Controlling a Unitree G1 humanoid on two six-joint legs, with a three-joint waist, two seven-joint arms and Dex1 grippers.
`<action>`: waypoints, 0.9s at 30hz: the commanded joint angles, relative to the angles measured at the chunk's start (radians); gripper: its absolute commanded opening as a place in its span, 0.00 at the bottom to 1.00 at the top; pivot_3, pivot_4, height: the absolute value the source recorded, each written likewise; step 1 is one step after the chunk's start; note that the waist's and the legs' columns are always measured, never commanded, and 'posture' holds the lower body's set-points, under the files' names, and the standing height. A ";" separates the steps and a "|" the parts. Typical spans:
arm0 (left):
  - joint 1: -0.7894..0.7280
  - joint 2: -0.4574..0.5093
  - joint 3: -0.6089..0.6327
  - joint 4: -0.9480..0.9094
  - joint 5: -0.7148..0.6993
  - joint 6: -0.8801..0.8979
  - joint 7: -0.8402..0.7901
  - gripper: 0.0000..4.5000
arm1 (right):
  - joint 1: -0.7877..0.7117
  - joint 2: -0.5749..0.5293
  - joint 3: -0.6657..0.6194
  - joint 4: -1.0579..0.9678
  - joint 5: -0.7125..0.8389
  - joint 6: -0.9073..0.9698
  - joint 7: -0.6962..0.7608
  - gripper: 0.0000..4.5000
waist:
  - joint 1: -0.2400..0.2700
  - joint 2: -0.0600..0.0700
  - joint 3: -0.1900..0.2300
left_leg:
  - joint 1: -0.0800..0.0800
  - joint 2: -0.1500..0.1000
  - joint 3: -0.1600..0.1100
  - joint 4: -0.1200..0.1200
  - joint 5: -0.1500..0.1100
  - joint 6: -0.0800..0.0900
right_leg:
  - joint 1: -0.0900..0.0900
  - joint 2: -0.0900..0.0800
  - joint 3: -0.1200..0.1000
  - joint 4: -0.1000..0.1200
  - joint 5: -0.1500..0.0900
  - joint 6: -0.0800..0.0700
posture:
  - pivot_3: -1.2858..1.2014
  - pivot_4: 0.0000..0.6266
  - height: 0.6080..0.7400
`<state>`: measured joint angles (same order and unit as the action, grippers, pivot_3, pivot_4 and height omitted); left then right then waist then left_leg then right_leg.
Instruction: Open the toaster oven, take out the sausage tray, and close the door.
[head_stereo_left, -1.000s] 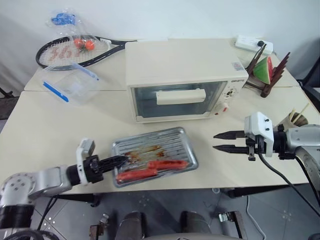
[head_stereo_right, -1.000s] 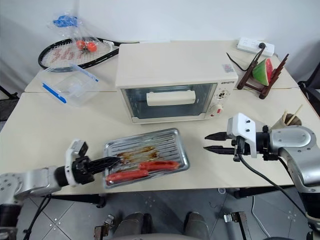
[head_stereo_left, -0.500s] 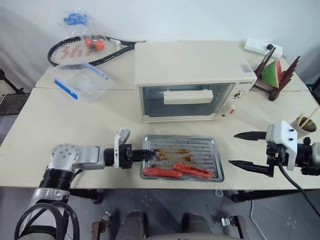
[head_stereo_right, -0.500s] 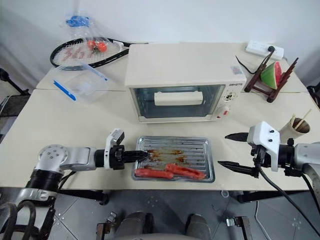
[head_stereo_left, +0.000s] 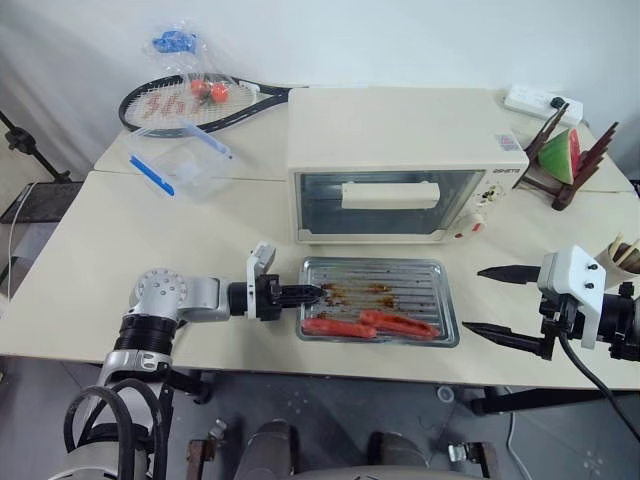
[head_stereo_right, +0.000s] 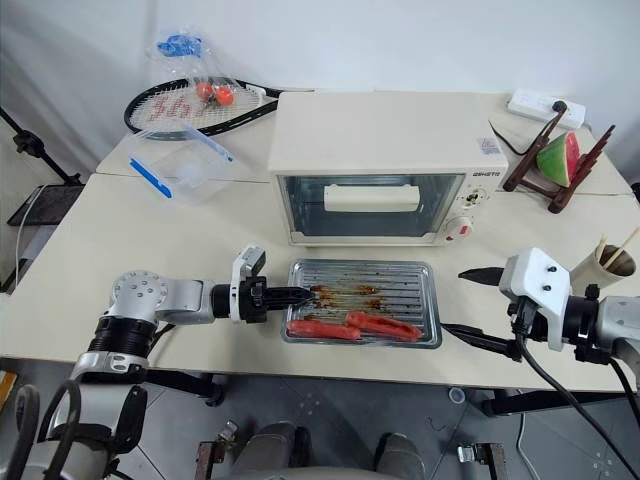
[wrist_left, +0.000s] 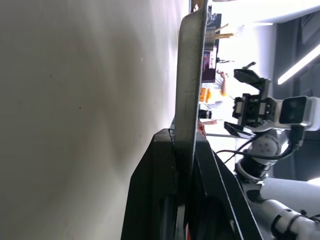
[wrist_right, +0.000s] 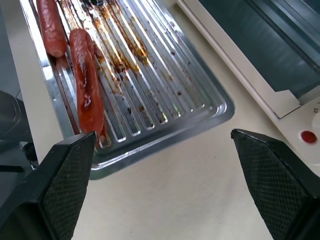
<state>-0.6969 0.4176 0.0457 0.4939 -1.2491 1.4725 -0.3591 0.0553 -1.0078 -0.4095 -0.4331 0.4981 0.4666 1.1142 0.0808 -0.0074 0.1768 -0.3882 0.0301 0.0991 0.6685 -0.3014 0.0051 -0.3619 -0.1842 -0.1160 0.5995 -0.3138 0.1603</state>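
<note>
The cream-white toaster oven (head_stereo_left: 405, 140) stands at mid-table, its glass door (head_stereo_left: 385, 203) closed and the bar handle level. In front of it the silver sausage tray (head_stereo_left: 400, 296) lies flat on the table, with two red sausages (head_stereo_left: 370, 325) along its near side. My left gripper (head_stereo_left: 305, 294) is shut on the tray's left rim; in the left wrist view the rim (wrist_left: 192, 75) runs between its black fingers (wrist_left: 155, 190). My right gripper (head_stereo_left: 473, 299) is open just right of the tray, touching nothing; its wrist view shows the tray's corner (wrist_right: 150, 75) between the spread fingertips.
A tennis racket (head_stereo_left: 190, 100) and a clear plastic box with a blue strip (head_stereo_left: 180, 165) lie at the back left. At the back right are a watermelon slice on a wooden rack (head_stereo_left: 565, 155) and a power strip (head_stereo_left: 530, 98). The tray sits close to the table's front edge.
The camera has shifted. My left gripper has pushed the tray rightward and turned it square to the oven. My right gripper has opened wide and drawn back to the right.
</note>
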 joint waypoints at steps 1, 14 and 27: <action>0.006 -0.042 -0.014 0.073 0.124 -0.023 -0.006 0.07 | -0.019 -0.015 -0.034 -0.016 0.013 -0.002 -0.009 1.00 | 0.000 0.001 -0.001 | 0.001 0.000 -0.001 0.000 0.000 0.000 | 0.002 0.000 -0.001 -0.001 0.000 0.000 | 0.52 0.24 1.00; -0.025 -0.068 0.005 0.082 0.339 -0.020 -0.049 0.90 | -0.052 -0.018 -0.017 0.004 -0.003 -0.008 -0.013 1.00 | 0.000 0.001 -0.001 | 0.001 0.000 -0.004 0.000 0.000 0.000 | 0.005 0.000 -0.005 -0.004 0.001 0.000 | 0.52 0.24 1.00; 0.033 0.198 0.023 -0.216 0.333 0.136 -0.089 1.00 | -0.040 -0.023 -0.006 0.018 -0.020 -0.036 0.013 1.00 | -0.081 -0.001 0.000 | 0.001 0.003 -0.003 -0.008 0.001 -0.004 | 0.002 0.004 -0.005 -0.002 0.001 0.000 | 0.52 0.24 1.00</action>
<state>-0.7043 0.5569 0.0870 0.2889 -1.0115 1.5899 -0.4826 0.0214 -1.0081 -0.4001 -0.4173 0.4826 0.4529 1.1206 0.0000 -0.0088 0.1769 -0.3869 0.0338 0.0958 0.6596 -0.3003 0.0014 -0.3606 -0.1803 -0.1205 0.5970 -0.3132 0.1602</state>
